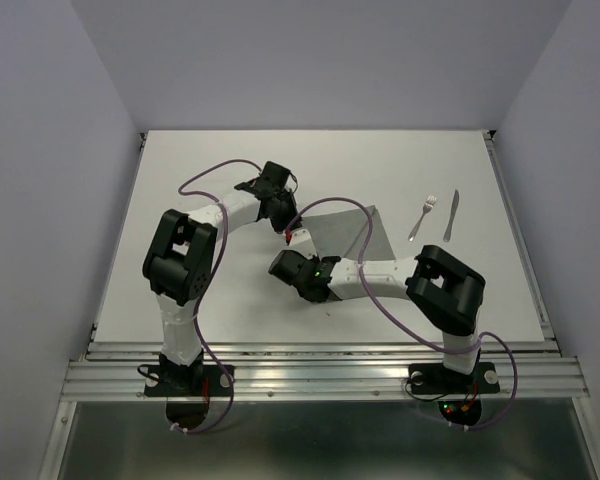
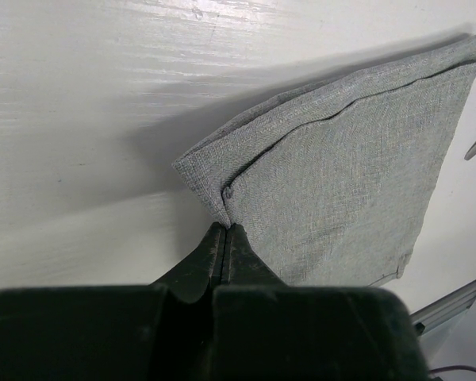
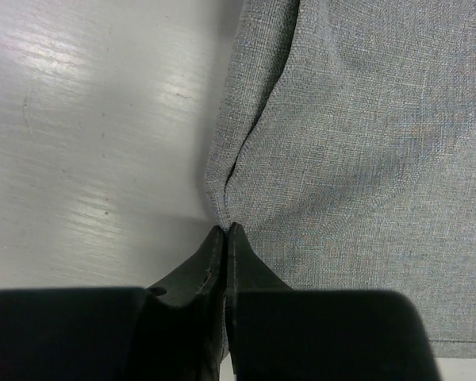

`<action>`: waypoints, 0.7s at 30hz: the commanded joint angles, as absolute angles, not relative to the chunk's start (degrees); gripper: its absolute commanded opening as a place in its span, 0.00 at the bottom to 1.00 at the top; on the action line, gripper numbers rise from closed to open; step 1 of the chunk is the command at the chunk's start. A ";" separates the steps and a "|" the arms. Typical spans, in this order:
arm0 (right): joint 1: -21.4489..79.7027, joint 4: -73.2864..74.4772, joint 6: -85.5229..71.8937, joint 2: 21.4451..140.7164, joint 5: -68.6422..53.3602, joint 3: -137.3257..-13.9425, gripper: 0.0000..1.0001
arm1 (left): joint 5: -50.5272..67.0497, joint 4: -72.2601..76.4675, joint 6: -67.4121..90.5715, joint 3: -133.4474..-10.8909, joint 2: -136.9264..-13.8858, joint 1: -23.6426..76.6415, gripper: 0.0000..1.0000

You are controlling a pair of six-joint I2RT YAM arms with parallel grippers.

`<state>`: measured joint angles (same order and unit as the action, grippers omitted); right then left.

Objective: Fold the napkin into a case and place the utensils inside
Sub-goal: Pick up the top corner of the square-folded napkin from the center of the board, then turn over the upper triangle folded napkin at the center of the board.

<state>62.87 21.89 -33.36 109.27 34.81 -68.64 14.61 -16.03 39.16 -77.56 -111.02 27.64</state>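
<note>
Both pairs of jaws are pinched together on the left side of the grey napkin (image 1: 345, 232), which lies mid-desk (image 1: 230, 160).

Only the top view shows the whole of the slim silver fork (image 1: 422, 218) and knife (image 1: 451, 216), side by side to the right of the cloth and apart from it. The left wrist view shows the left jaws clamped on a pointed napkin corner, with coarse woven grain and a seam line running across it. The right wrist view shows the right jaws nipping a puckered edge, creases fanning from the pinch, beside glossy white desk.
</note>
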 commanded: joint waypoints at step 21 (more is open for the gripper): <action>63.28 14.94 -25.58 113.89 10.65 -90.24 0.01 | 20.74 -17.22 35.25 -76.02 -93.97 5.29 0.00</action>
